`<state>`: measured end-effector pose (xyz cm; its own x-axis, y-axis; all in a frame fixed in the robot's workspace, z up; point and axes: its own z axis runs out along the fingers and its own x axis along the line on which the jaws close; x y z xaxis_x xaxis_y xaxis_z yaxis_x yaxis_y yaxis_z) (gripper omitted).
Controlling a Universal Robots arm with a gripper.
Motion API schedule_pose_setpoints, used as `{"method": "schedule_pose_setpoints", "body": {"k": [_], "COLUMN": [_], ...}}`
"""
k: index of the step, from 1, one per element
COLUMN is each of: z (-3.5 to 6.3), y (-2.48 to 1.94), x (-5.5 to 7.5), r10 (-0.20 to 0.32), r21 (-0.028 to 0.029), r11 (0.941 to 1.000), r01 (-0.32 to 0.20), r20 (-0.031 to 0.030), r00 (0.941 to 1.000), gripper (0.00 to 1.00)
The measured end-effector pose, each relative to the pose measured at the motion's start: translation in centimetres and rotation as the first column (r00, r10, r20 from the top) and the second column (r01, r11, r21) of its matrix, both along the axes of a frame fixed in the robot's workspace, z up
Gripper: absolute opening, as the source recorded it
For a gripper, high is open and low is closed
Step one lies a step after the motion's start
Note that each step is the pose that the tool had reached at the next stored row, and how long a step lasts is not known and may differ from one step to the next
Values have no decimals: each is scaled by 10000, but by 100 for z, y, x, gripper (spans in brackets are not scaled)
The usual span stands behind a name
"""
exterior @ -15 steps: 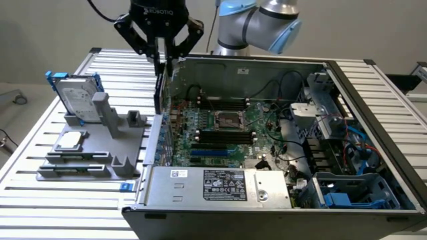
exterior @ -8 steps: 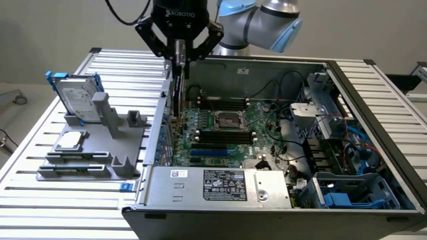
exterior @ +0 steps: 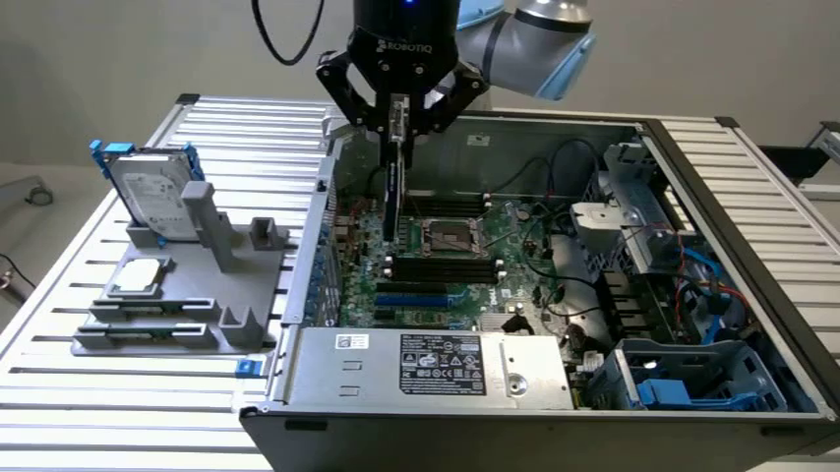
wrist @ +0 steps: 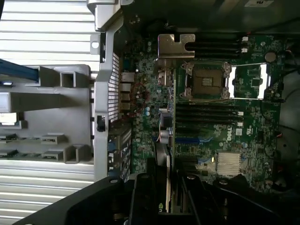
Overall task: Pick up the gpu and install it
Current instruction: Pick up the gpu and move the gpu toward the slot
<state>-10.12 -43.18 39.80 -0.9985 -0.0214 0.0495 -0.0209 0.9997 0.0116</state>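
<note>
My gripper (exterior: 397,130) hangs over the open computer case (exterior: 552,413), shut on the gpu (exterior: 393,197). The gpu is a thin dark card seen edge-on, hanging upright from the fingers just above the motherboard (exterior: 453,285), beside the case's wall on the exterior view's left. In the wrist view the gpu (wrist: 162,159) runs away from the gripper (wrist: 164,190), with its silver bracket (wrist: 176,46) at the far end over the board near the CPU socket (wrist: 206,80).
A grey holder (exterior: 171,305) stands on the slatted table at the exterior view's left, with a silver hard drive (exterior: 148,187) in a blue-edged frame and a small square chip (exterior: 138,277). Inside the case are a power supply (exterior: 434,364), cables and a blue drive cage (exterior: 695,379).
</note>
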Motion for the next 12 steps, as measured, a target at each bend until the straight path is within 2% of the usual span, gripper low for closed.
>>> {"method": "schedule_pose_setpoints", "body": {"k": [12], "z": [-219], "y": [0], "x": [266], "r10": [-560], "r21": [-1], "r11": [9984], "r01": [560], "r20": [0], "r00": [9984], "gripper": [26]}}
